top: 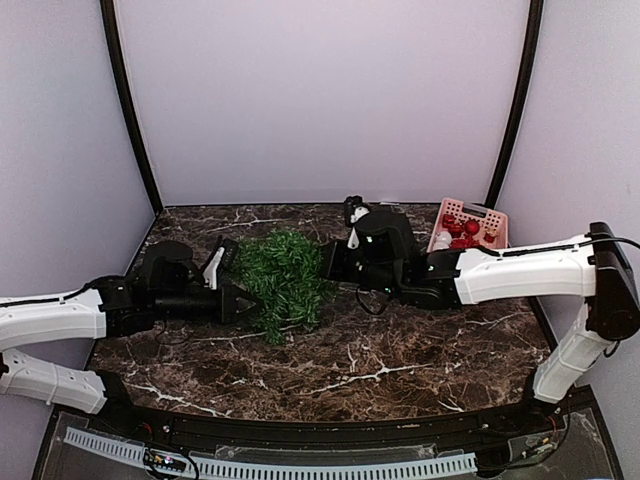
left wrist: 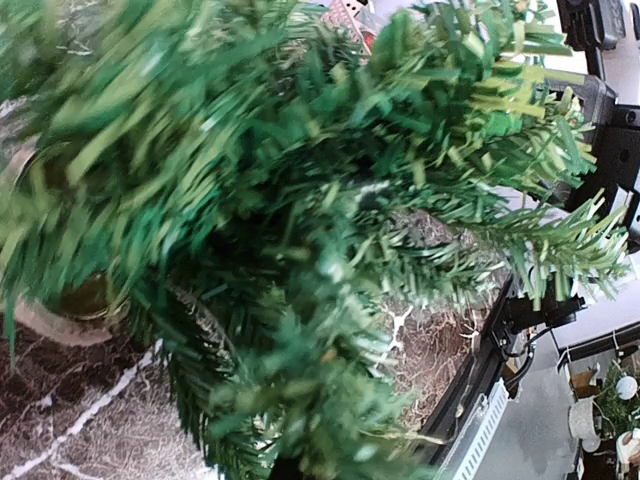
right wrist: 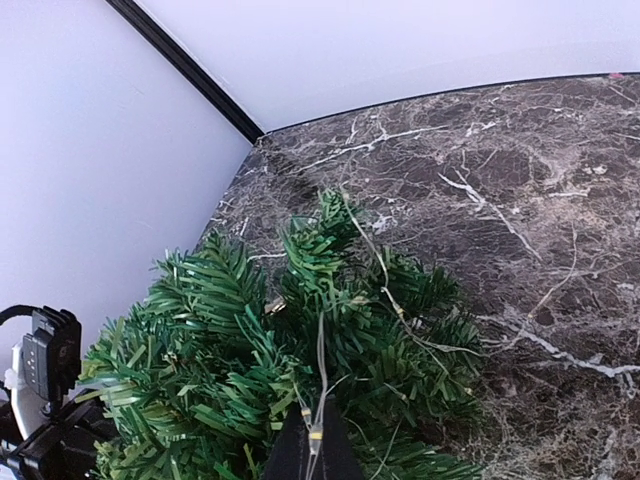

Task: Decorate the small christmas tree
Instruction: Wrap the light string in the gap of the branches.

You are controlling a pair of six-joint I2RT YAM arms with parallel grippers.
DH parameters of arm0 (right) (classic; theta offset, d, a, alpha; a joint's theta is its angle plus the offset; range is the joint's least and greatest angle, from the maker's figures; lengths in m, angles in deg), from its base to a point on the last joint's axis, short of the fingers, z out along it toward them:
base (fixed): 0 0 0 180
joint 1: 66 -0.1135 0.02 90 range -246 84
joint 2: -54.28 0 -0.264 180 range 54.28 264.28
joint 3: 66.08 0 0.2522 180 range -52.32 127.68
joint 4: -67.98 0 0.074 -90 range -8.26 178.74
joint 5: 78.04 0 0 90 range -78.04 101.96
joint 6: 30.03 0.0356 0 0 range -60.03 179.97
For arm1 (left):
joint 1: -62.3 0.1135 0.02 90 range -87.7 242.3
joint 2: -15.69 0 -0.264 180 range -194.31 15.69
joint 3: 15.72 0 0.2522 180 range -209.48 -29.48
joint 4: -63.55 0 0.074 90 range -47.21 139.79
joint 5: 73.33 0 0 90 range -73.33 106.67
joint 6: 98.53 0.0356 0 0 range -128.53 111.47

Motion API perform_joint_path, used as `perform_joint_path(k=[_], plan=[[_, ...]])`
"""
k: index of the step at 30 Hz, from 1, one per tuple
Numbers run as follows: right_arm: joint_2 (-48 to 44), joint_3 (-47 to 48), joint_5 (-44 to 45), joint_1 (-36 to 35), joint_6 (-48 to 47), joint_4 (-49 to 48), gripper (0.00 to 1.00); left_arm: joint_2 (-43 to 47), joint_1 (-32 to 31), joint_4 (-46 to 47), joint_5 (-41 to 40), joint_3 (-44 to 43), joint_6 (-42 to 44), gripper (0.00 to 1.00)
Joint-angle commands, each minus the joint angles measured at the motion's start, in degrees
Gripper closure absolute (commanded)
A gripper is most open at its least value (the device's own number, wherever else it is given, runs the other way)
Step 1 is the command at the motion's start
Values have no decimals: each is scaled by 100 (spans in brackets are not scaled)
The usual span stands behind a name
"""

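Observation:
The small christmas tree [top: 285,278] sits between my two grippers at the table's middle left, and its bushy green branches fill the left wrist view [left wrist: 300,220]. Its tan base [left wrist: 60,315] shows at the left there. My left gripper [top: 236,285] is pushed into the tree's left side, with its fingertips hidden in the needles. My right gripper [top: 335,262] is at the tree's right side. In the right wrist view it [right wrist: 312,450] is shut on a thin light-string wire [right wrist: 322,360] that runs over the branches [right wrist: 250,340].
A pink plastic basket [top: 495,215] with red and white ornaments [top: 468,228] stands at the back right, behind my right arm. Dark marble table [top: 400,350] stretches in front of the tree. Grey walls close in on the left, back and right.

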Motion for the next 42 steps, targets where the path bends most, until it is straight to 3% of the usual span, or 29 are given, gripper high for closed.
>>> perform_joint_path(k=[1, 15, 28, 42], plan=[[78, 306, -187, -106, -125, -351, 100, -160, 8, 423, 403, -409, 370, 100], [-281, 589, 256, -107, -251, 145, 100, -790, 12, 1472, 1207, -718, 88, 100], [-366, 825, 1048, -101, -249, 711, 100, -506, 77, 1558, 427, -54, -632, 100], [-835, 526, 2110, -73, 50, 1376, 100, -354, 276, 795, 40, 150, -371, 100]])
